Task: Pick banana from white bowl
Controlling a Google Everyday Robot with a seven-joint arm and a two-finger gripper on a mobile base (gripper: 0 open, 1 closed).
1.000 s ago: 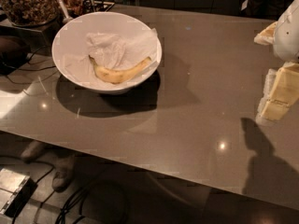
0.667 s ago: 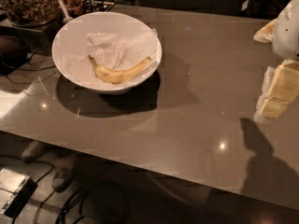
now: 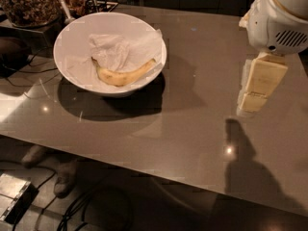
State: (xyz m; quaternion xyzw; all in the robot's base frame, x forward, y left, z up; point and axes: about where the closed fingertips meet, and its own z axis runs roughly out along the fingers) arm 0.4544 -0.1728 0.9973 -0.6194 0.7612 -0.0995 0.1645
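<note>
In the camera view we see the white bowl [image 3: 72, 37] in the upper left of the frame: round, wide and shallow, with a smooth, glossy wall. A crumpled white paper napkin [image 3: 120, 49] lines its inside in soft folds. The banana [image 3: 124, 75] lies in the bowl on that napkin, near the lower rim. It is a single curved yellow fruit with brown speckles, and its dark stem tip points toward the left.

The gripper [image 3: 252, 100] hangs at the right edge of the frame, well apart from the bowl and above the table [image 3: 159, 129]. It is pale yellow and blocky, made of squared segments, and it sits below a rounded white housing [image 3: 281, 16] with a vented grille. We cannot tell how wide the claw stands, and we see nothing held in it.

The table is a flat grey-brown slab, polished enough to show small bright glints and a soft reflection of the bowl. The bowl casts a dark shadow below and to its right, and the gripper's shadow [image 3: 250, 162] falls toward the lower right.

In the top left corner stands a dark glass bowl of nuts [image 3: 26, 4]. Below the table's near edge the floor is dim, with looping black cables [image 3: 91, 211] and a metal box [image 3: 12, 196] in the lower left corner.
</note>
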